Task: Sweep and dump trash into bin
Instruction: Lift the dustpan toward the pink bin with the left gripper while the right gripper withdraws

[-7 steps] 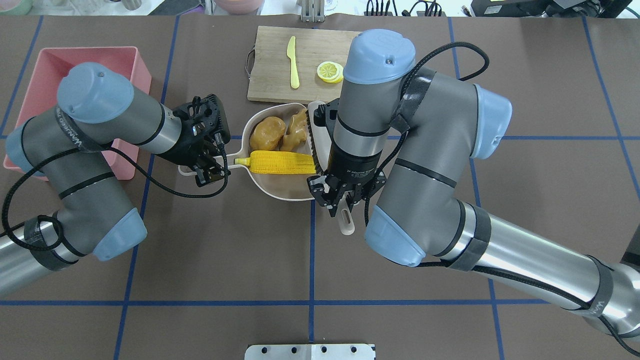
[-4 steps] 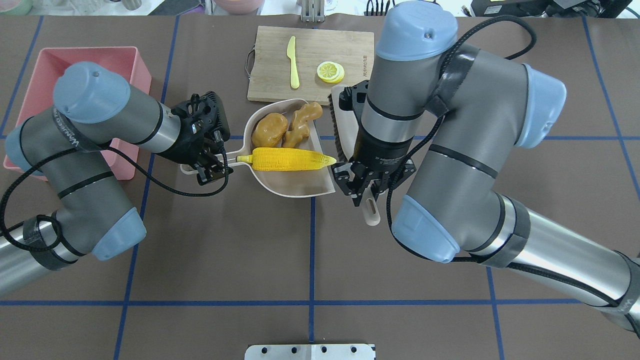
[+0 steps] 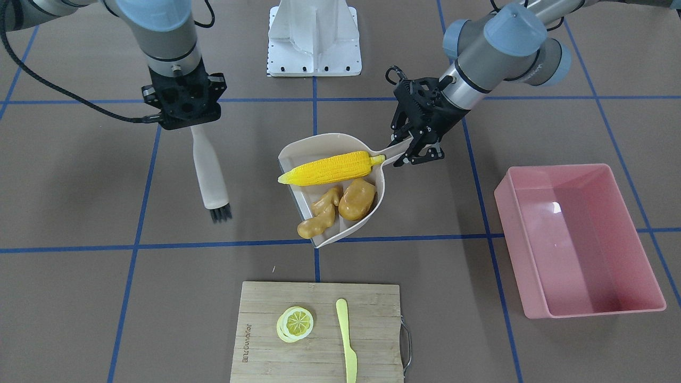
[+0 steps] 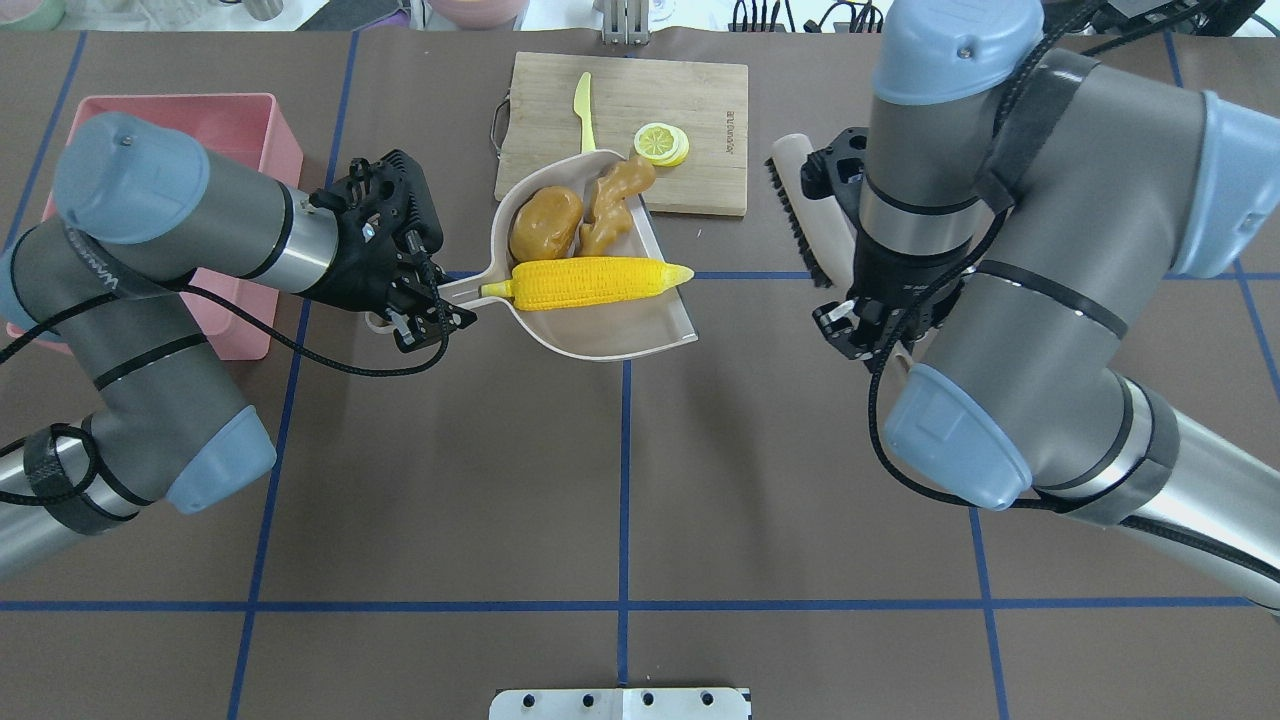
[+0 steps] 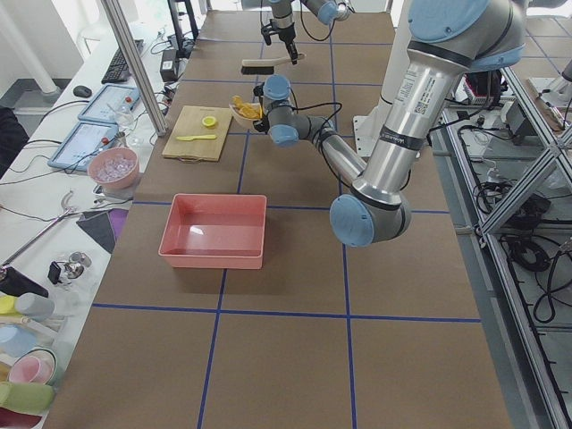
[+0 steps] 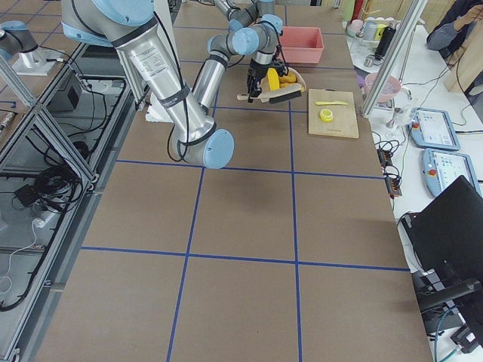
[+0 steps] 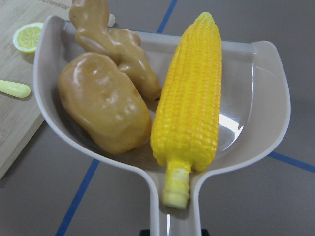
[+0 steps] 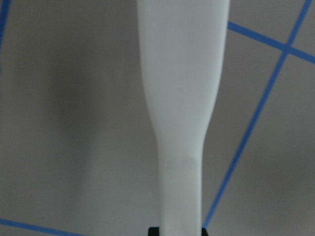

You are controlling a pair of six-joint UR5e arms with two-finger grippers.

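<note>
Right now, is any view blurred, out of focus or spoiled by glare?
Right wrist view: the brush handle fills the frame and looks soft, out of focus. Left wrist view: sharp, with a white glare patch on the dustpan floor beside the corn cob. Front-facing view: one small bright reflection on the pink bin floor.

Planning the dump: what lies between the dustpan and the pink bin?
Only bare table and blue tape separate dustpan and bin, per the exterior front-facing view.

Bright, even overhead light; soft arm shadows fall on the desk (image 4: 620, 500). Glare spots the bin (image 3: 556, 207). The right wrist view is blurred.
</note>
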